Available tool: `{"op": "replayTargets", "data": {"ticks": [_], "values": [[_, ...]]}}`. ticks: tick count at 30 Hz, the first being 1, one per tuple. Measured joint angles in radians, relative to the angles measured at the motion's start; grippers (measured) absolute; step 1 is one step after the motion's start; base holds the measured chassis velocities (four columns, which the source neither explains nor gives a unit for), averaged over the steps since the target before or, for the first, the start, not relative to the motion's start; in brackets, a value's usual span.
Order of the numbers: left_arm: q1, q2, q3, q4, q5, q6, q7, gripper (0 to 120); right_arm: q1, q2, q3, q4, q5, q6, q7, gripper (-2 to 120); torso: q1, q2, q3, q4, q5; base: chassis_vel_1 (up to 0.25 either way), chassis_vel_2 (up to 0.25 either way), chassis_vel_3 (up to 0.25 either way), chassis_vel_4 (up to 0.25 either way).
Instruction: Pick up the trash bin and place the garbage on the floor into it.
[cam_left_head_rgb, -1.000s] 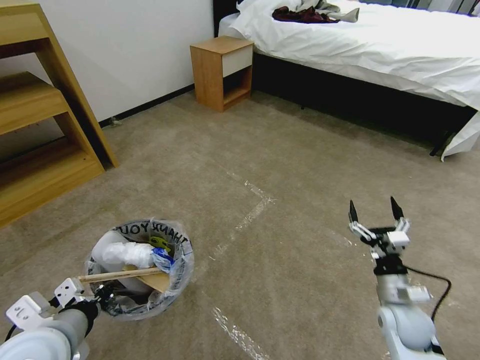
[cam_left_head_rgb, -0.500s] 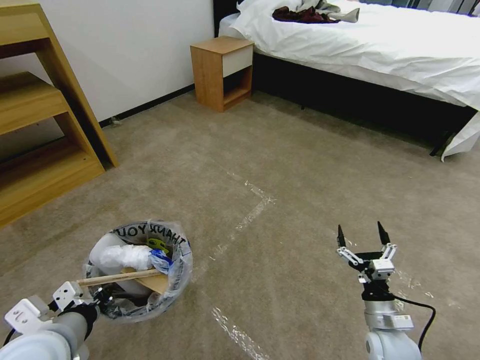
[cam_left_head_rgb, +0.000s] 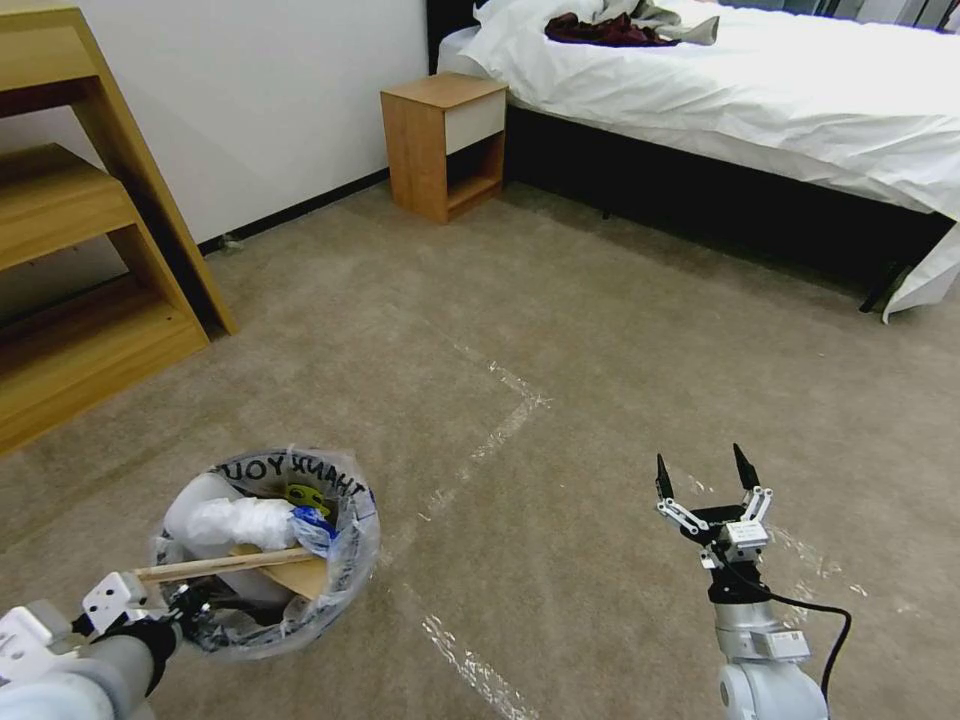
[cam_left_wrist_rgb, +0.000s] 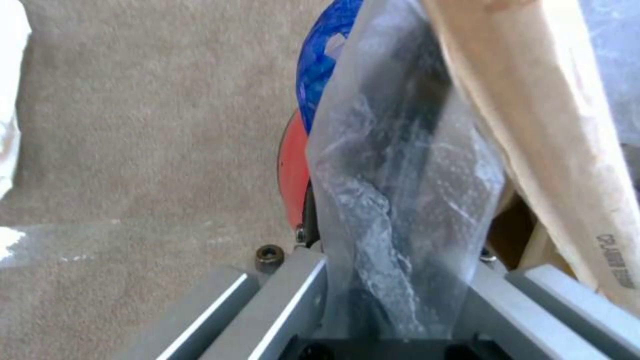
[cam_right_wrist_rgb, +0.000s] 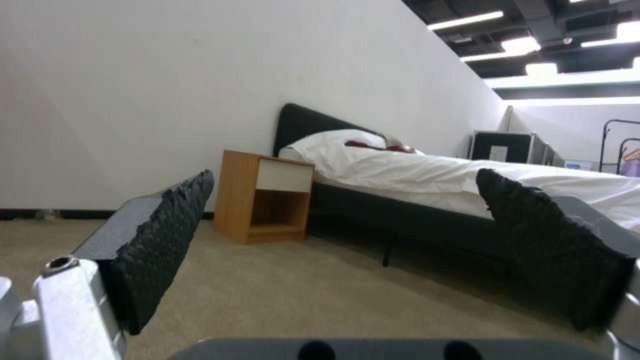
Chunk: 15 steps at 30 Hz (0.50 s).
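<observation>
— Left end effector (cam_left_head_rgb: 185, 603) clamps the trash bin (cam_left_head_rgb: 265, 550) rim; mine on the right (cam_left_head_rgb: 705, 478) hangs spread, empty.

— Bin's light, liner slippery; I'd grip rim plastic.

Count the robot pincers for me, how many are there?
2. The left pincer is clamped on the trash bin rim; the right pincer hangs open over bare floor.
</observation>
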Motion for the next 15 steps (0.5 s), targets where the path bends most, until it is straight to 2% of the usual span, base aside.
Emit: {"op": "replayTargets", "data": {"ticks": [10, 15], "values": [[0.021, 0.034, -0.083, -0.018, -0.086, -0.007, -0.045, 0, 0.002, 0.007, -0.022, -0.001, -0.010, 0.002, -0.003, 100, 0.000, 0.000, 0.000, -0.0002, 0.0000, -0.045, 0.027, 0.035, -0.045], [0.031, 0.041, -0.105, -0.018, -0.102, -0.009, -0.053, 0, 0.007, 0.007, -0.025, -0.001, -0.010, 0.002, -0.004, 100, 0.000, 0.000, 0.000, -0.0001, -0.0001, -0.068, 0.082, 0.085, -0.082]]}}
